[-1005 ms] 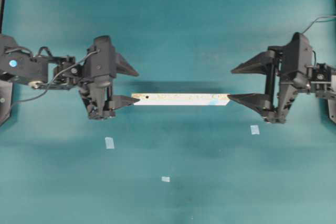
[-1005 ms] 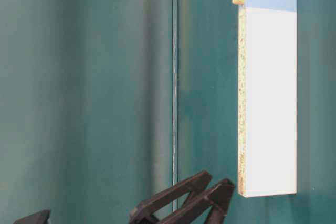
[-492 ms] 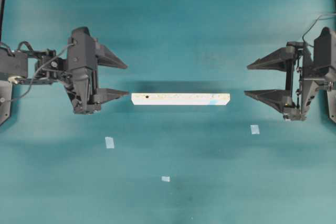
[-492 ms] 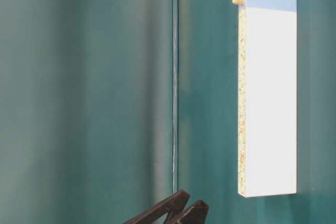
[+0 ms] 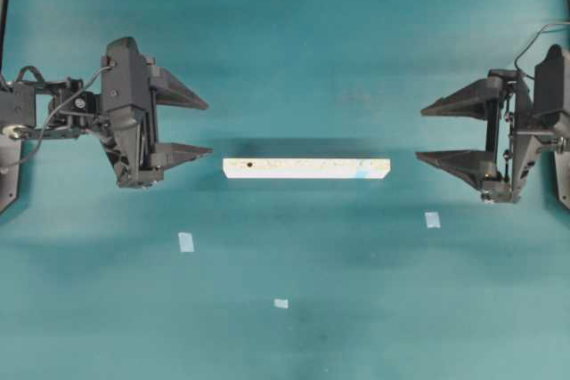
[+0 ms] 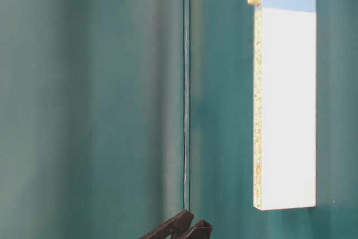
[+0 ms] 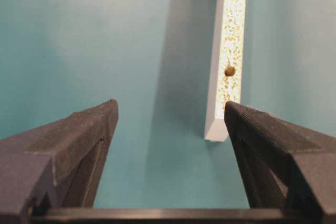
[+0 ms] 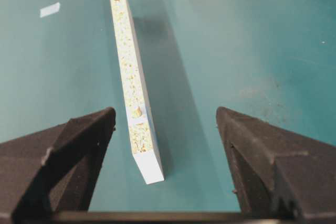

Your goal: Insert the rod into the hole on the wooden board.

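teal table (image 5: 294, 60) | wooden board (image 5: 305, 167) top cropped table-level | left gripper (image 5: 183, 126) wide | right gripper (image 5: 445, 133) wide

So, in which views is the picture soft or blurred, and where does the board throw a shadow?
Overhead view: rather soft, the wooden board throws a dim shadow on its far side. Left wrist view: sharp on the board, its shadow lies to the left. Right wrist view: the shadow lies to the right. Table-level view: crisp, with vertical light streaks on the teal surface.

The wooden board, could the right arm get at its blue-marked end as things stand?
Probably yes. The right tool is open and faces the wooden board end-on; only bare table lies between them, and the rod already sits in that end's edge.
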Tool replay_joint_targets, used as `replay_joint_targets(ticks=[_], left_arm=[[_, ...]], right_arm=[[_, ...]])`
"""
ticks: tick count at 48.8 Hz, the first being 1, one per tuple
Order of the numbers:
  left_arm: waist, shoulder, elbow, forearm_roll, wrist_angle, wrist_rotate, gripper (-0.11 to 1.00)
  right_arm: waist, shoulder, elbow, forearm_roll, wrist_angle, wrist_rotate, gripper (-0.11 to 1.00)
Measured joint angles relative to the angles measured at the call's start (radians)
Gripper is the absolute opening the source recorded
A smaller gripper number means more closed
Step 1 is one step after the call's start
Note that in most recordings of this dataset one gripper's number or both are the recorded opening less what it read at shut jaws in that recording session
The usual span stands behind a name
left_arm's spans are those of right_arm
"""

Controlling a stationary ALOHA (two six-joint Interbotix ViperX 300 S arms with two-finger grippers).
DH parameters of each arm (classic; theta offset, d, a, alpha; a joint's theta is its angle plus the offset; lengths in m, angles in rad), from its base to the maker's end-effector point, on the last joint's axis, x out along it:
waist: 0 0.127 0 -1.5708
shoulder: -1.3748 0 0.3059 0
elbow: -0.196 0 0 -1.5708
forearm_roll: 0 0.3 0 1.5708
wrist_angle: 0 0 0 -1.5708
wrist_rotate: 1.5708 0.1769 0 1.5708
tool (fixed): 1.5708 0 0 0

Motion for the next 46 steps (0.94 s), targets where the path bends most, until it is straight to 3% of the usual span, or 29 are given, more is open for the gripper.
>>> replay_joint_targets(ticks=[22, 34, 46], left_arm=[[0.002, 0.002, 0.002, -0.002, 0.000, 0.000, 0.89], [0.002, 0.002, 0.008, 0.000, 0.000, 0.000, 0.89], [0.002, 0.003, 0.017, 0.000, 0.000, 0.000, 0.89]], right_arm=[[-0.002, 0.026, -0.002, -0.005, 0.000, -0.003, 0.88], [-0.003, 0.060, 0.000, -0.104, 0.017, -0.032, 0.88], [-0.003, 0.114, -0.005, -0.112, 0.020, -0.034, 0.88]])
